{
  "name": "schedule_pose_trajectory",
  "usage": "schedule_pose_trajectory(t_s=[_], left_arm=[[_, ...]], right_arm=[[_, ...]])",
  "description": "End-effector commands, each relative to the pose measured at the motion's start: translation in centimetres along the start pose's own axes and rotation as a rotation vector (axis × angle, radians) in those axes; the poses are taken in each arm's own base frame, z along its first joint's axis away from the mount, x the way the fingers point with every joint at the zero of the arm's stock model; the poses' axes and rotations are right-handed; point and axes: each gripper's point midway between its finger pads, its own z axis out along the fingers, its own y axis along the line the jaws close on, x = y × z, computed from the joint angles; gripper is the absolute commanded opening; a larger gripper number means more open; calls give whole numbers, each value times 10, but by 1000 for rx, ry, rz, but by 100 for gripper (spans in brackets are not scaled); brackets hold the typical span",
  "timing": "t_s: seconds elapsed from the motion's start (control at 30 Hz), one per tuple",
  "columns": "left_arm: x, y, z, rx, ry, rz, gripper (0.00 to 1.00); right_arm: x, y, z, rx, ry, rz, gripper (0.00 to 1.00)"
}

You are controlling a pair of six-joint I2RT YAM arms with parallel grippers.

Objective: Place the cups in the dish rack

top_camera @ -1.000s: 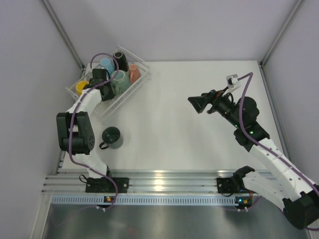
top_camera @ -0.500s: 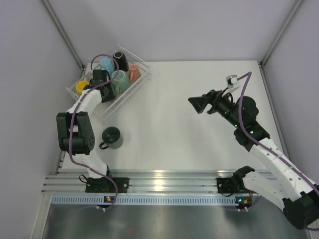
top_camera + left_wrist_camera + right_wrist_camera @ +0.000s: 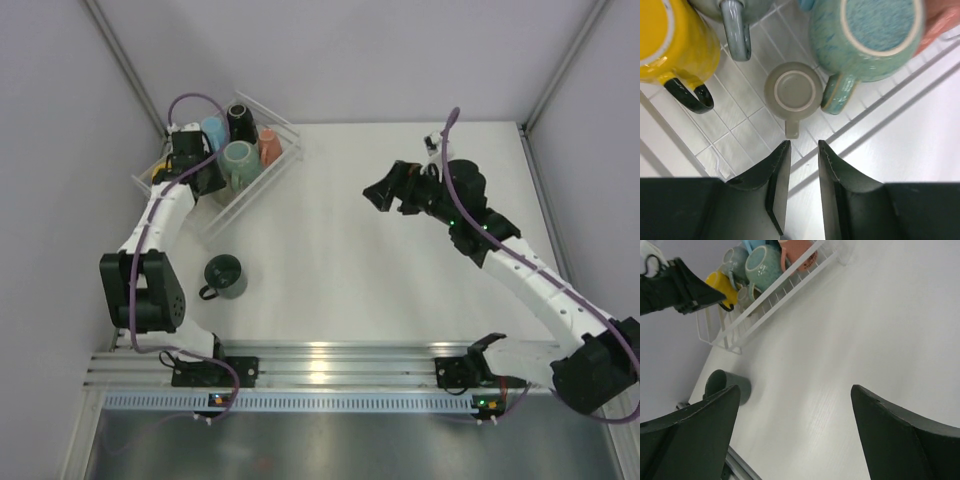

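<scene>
The clear dish rack (image 3: 287, 140) stands at the back left and holds the black (image 3: 241, 118), light blue (image 3: 213, 130), teal (image 3: 240, 160) and salmon pink (image 3: 269, 147) cups. My left gripper (image 3: 203, 178) hovers over its near side, slightly open and empty. In the left wrist view the left gripper (image 3: 803, 143) is just short of a small olive cup (image 3: 792, 92) standing upside down, between the yellow mug (image 3: 670, 40), the grey-blue mug (image 3: 735, 27) and the teal mug (image 3: 865, 35). A dark green cup (image 3: 225, 277) stands on the table. My right gripper (image 3: 385, 198) is wide open and empty above the table.
The right wrist view shows the right gripper (image 3: 795, 387) over bare white table, with the dark green cup (image 3: 725, 385) to its lower left and the rack (image 3: 770, 305) beyond. Grey walls enclose the table. An aluminium rail (image 3: 320, 360) runs along the near edge.
My right arm has shifted slightly left over the table, gripper still open. My left gripper has shifted slightly toward the back over the rack.
</scene>
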Motion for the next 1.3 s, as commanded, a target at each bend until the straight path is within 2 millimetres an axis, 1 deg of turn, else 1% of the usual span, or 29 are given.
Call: schedule_pose_trajectory(t_s=[0.0, 0.03, 0.07, 0.1, 0.13, 0.2, 0.23, 0.33, 0.37, 0.4, 0.43, 0.47, 0.5, 0.53, 0.57, 0.6, 0.63, 0.67, 0.7, 0.77, 0.8, 0.87, 0.9, 0.97, 1.0, 1.1, 1.17, 1.2, 1.27], left_arm=[[-46, -15, -50, 86, -147, -5, 34], [-52, -17, -64, 108, -179, -6, 35], [-51, -20, -71, 134, -182, -2, 35], [-51, -22, -77, 148, -192, -1, 35], [-57, -22, -92, 158, -225, -3, 35], [-53, -28, -104, 205, -234, -1, 36], [-56, -29, -118, 223, -262, -1, 36], [-47, -26, -131, 232, -273, -15, 38], [-42, -26, -132, 239, -269, -25, 38], [-30, -24, -129, 241, -246, -25, 38], [-24, -24, -128, 244, -232, -24, 38], [-14, -21, -125, 235, -207, -14, 38], [-7, -16, -122, 212, -193, -13, 38], [-3, -13, -122, 198, -186, -11, 38], [1, -10, -121, 190, -178, -7, 38], [2, -10, -123, 191, -179, -11, 38], [4, -11, -126, 201, -183, -18, 38], [5, -13, -127, 213, -181, -38, 38], [7, -16, -131, 231, -180, -50, 38], [14, -14, -129, 226, -169, -97, 38], [13, -13, -128, 218, -182, -105, 38], [19, -5, -123, 175, -177, -131, 38], [20, 2, -121, 138, -180, -138, 38], [22, 6, -121, 120, -178, -149, 38], [21, 7, -122, 113, -184, -153, 38], [19, 13, -124, 82, -198, -162, 39], [17, 18, -125, 56, -204, -159, 40], [14, 21, -125, 34, -212, -160, 40], [12, 27, -124, 9, -211, -159, 40]], right_arm=[[1, 12, 13, 25, 47, -26, 92], [10, 21, 17, 14, 75, -41, 92], [7, 29, 21, 7, 75, -54, 92], [14, 28, 30, 24, 96, -64, 92], [23, 39, 34, 7, 124, -74, 91], [28, 48, 48, 4, 143, -76, 91], [35, 56, 52, -10, 164, -80, 91], [47, 73, 69, -30, 198, -82, 90], [45, 80, 74, -38, 193, -78, 90], [51, 81, 81, -37, 207, -76, 90], [56, 87, 84, -49, 215, -79, 89], [53, 92, 88, -50, 204, -77, 89], [64, 93, 96, -40, 226, -81, 89], [69, 95, 101, -31, 235, -82, 89], [62, 103, 105, -33, 219, -81, 89], [76, 96, 115, 9, 250, -82, 88], [83, 104, 119, 6, 262, -85, 88], [81, 112, 124, 3, 253, -78, 87], [96, 113, 130, 21, 282, -66, 86], [100, 123, 138, 18, 275, -41, 85], [112, 126, 145, 28, 282, -30, 84], [118, 142, 152, 15, 274, -27, 84], [138, 148, 158, 18, 306, -26, 84], [155, 157, 167, 22, 337, -6, 83], [165, 164, 168, 19, 352, -2, 82], [184, 177, 173, 22, 364, 29, 79], [191, 185, 176, 24, 361, 46, 78], [205, 185, 179, 32, 381, 42, 77], [219, 187, 183, 39, 392, 48, 77]])
